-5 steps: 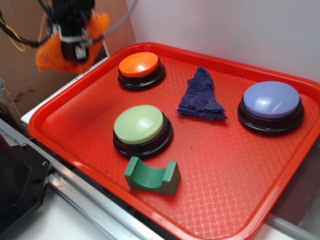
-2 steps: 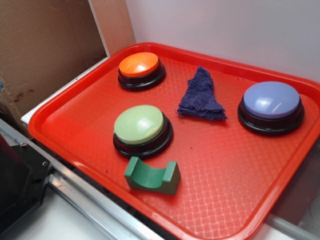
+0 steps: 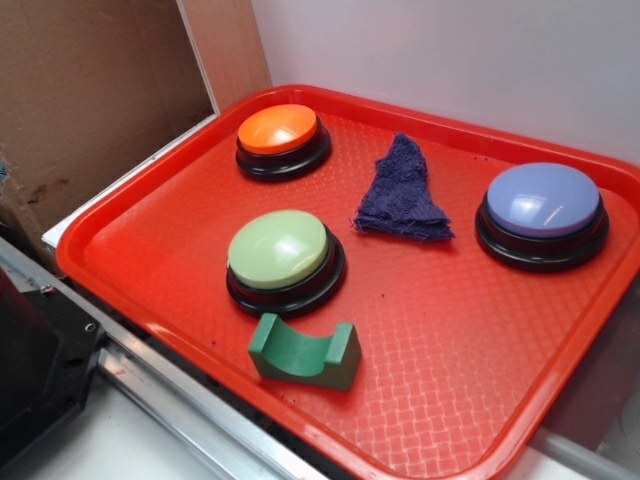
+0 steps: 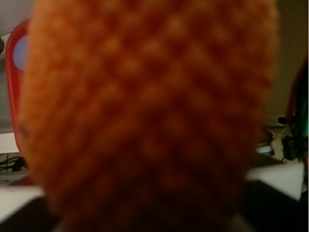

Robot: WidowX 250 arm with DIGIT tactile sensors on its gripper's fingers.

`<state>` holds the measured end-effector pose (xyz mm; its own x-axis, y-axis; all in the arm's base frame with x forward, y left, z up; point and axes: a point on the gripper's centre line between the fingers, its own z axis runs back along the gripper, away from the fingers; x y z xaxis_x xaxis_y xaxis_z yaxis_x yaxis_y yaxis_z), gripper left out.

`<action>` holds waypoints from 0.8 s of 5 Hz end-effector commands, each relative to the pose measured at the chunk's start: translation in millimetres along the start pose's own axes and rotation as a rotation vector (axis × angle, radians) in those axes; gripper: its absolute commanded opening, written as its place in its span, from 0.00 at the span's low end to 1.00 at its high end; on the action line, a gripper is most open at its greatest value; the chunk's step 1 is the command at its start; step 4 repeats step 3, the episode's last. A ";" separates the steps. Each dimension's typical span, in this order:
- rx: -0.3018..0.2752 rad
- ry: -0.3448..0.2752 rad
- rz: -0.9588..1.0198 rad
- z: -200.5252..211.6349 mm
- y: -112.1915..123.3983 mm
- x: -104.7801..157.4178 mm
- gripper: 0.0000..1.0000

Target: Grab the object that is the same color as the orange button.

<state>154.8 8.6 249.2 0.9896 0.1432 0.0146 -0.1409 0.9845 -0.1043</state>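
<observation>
Three dome buttons sit on the red tray (image 3: 130, 270): the orange button (image 3: 279, 129) at ten o'clock, a pale green button (image 3: 278, 249) near the middle-left, a lavender button (image 3: 543, 200) at three o'clock. A dark blue cloth (image 3: 403, 190) lies between orange and lavender; a green block (image 3: 303, 351) sits at seven o'clock. In the wrist view the orange knitted rag (image 4: 145, 116) fills nearly everything, blurred and close. Whether the pincer grips it cannot be told; the pincer itself is out of sight.
</observation>
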 end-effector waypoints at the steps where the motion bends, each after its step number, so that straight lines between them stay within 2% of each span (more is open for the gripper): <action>1: 0.018 -0.017 0.019 -5.5 1.6 -7.6 0.00; 2: 0.006 -0.018 0.033 -7.1 3.5 -5.5 0.04; 3: 0.000 -0.048 0.038 -7.8 4.6 -6.0 0.00; 4: 0.000 -0.048 0.038 -7.8 4.6 -6.0 0.00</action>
